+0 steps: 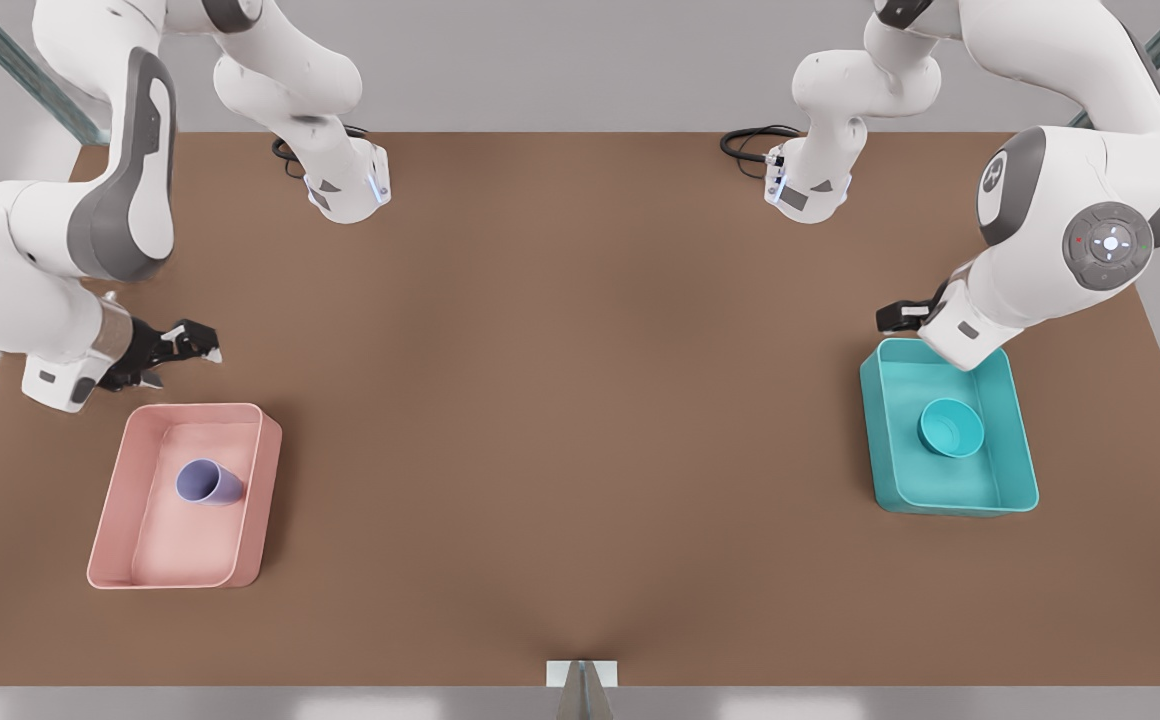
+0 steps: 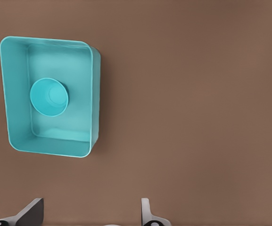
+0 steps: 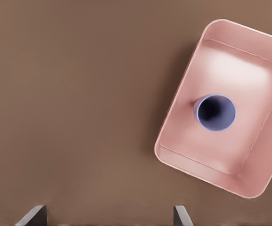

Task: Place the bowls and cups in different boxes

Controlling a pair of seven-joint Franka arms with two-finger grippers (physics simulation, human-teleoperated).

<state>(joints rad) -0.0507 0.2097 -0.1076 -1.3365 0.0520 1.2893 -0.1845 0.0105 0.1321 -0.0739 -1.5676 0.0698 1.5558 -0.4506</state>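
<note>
The teal bowl (image 1: 950, 427) (image 2: 49, 96) rests inside the teal box (image 1: 890, 450) (image 2: 94, 94) at the front view's right. The lavender cup (image 1: 208, 482) (image 3: 215, 113) sits inside the pink box (image 1: 260, 480) (image 3: 173, 127) at the front view's left, its dark mouth showing. My left gripper (image 2: 89, 217) hangs open and holds nothing, off to one side of the teal box; its wrist (image 1: 970, 320) is over that box's far edge. My right gripper (image 1: 180, 348) (image 3: 107, 217) is open with nothing in it, just behind the pink box.
The brown table (image 1: 580, 400) stretches bare between the two boxes. Both arm bases (image 1: 350, 185) (image 1: 810, 185) and their cables stand at the far edge. A small grey bracket (image 1: 581, 680) sits at the near edge.
</note>
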